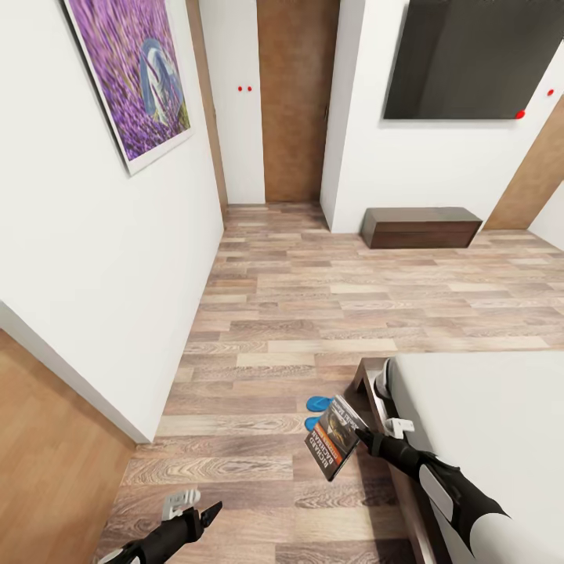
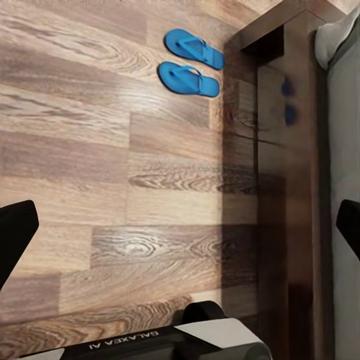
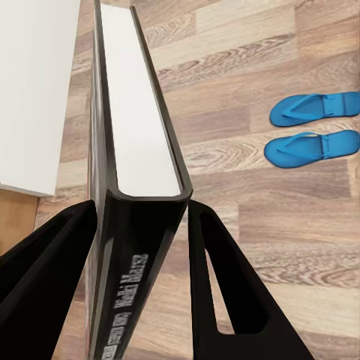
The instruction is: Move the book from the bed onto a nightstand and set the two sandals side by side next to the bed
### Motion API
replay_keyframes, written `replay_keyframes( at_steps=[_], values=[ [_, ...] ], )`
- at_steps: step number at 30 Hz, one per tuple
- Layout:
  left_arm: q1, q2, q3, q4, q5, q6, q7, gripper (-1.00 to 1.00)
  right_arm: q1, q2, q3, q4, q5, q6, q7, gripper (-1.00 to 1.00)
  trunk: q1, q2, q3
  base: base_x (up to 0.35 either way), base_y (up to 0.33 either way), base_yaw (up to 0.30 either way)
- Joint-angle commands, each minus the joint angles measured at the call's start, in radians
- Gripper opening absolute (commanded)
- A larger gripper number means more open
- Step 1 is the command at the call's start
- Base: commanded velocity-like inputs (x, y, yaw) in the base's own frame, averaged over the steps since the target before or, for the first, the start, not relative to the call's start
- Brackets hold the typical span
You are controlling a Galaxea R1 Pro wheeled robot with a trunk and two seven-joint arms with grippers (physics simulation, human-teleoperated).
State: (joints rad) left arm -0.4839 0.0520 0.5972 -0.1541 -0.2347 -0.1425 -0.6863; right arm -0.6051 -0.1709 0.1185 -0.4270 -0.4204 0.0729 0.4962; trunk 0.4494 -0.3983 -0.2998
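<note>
- The wood-plank floor (image 1: 313, 298) lies open and bare beyond the bed's foot, running to a white wall (image 1: 102, 258) on one side and a low dark bench (image 1: 421, 227) against the far wall.
- The bed (image 1: 486, 423) is the landmark: its pale mattress ends in a dark wooden frame edge (image 2: 274, 172), and a clear strip of floor runs alongside that edge.
- The right pincer (image 1: 359, 433) hangs out past the bed's frame edge, over the floor, its two fingers closed on the book (image 1: 335, 437), which stands on edge and tilted.
- The two sandals (image 2: 190, 64) lie side by side on the floor just beside the bed's corner, beyond the book.
- The left pincer (image 1: 205, 517) hovers over open floor well apart from the bed, fingers spread, holding nothing.
</note>
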Motion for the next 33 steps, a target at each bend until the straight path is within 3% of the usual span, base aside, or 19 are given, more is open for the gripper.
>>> replay_keyframes(
  at_steps=[1, 33],
  values=[
    [-0.001, 0.0, 0.007, 0.001, -0.011, -0.006, -0.002, 1.0, -0.001, -0.001, 0.004, -0.001, -0.011, 0.007, 0.001, -1.0, 0.001, -0.002, 0.0, 0.0, 0.0, 0.0],
    [-0.001, 0.0, 0.007, 0.001, -0.011, -0.006, -0.002, 1.0, -0.001, -0.001, 0.003, -0.003, -0.011, 0.011, 0.002, -1.0, 0.001, -0.002, 0.052, 0.0, 0.0, 0.0]
  ],
)
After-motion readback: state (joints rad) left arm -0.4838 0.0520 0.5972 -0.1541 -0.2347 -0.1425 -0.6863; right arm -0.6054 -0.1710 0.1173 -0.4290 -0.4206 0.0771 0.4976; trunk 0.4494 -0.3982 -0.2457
